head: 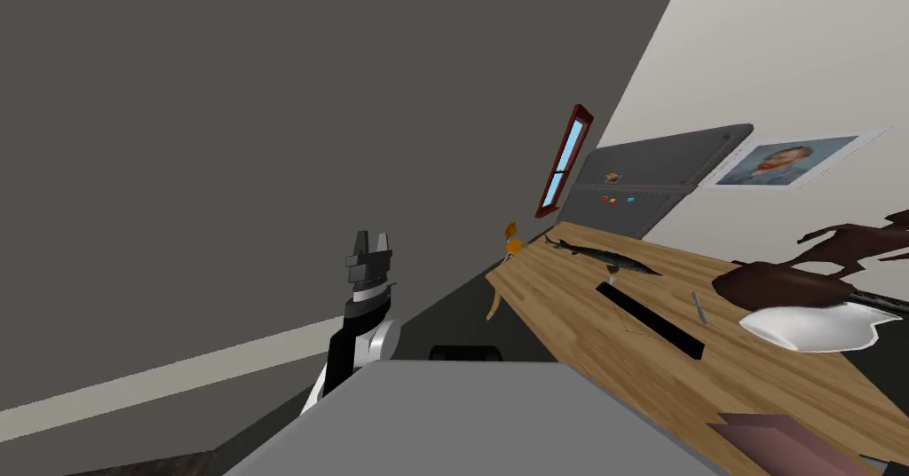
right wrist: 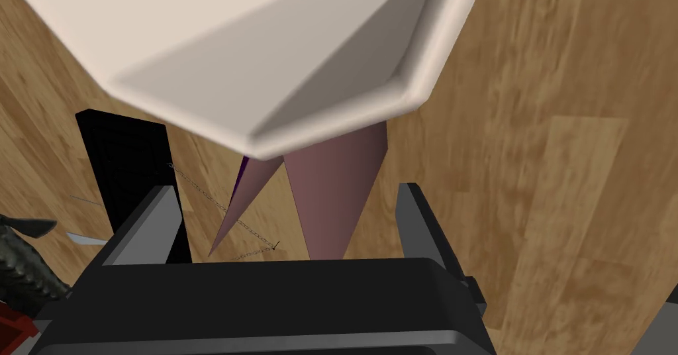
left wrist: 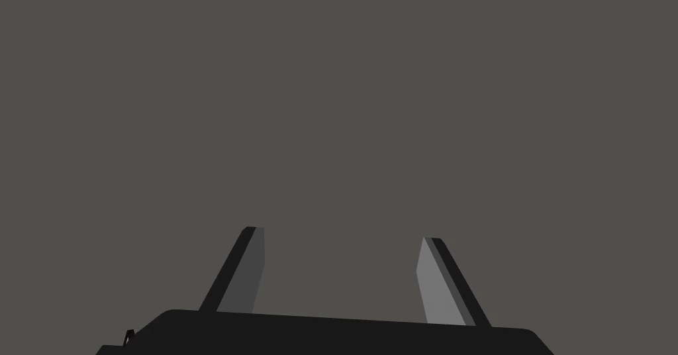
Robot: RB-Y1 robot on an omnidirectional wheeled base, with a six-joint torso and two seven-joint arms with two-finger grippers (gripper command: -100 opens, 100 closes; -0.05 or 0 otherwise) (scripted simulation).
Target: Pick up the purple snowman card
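R gripper (right wrist: pixel 288 189) was low over the wooden table (right wrist: pixel 563 172), fingers wide apart w/ the card (right wrist: pixel 338 192) between them, neither finger pressing its sides. Card looked mauve – two folded panels narrowing toward the gripper body, w/ a thin sliver of purple at the outer edge. Its far end was hidden behind the rim of a white dish (right wrist: pixel 265 53). Could not tell from the wrist view whether the panels touched the tabletop.

In the head view the card (head: pixel 772 435) lay at the near corner of the table (head: pixel 568 311), w/ the dish (head: pixel 812 329) further along the same edge. Dish top showed plain white – contents could not be told. A dark brown horse figure (head: pixel 799 280) stood just behind it, touching or nearly so.

Also on the table: a black slab (head: pixel 648 320) near the middle and a dark fish (head: pixel 604 257) beyond it. In the R wrist view the slab (right wrist: pixel 126 165) sat just beside the gripper's finger, w/ a fine chain (right wrist: pixel 218 205) running from it toward the card.

L gripper (head: pixel 371 247) was raised off to the side, well apart from the table, pointing at a plain grey wall (head: pixel 222 142). L wrist view showed its fingers (left wrist: pixel 440 285) wide, nothing held
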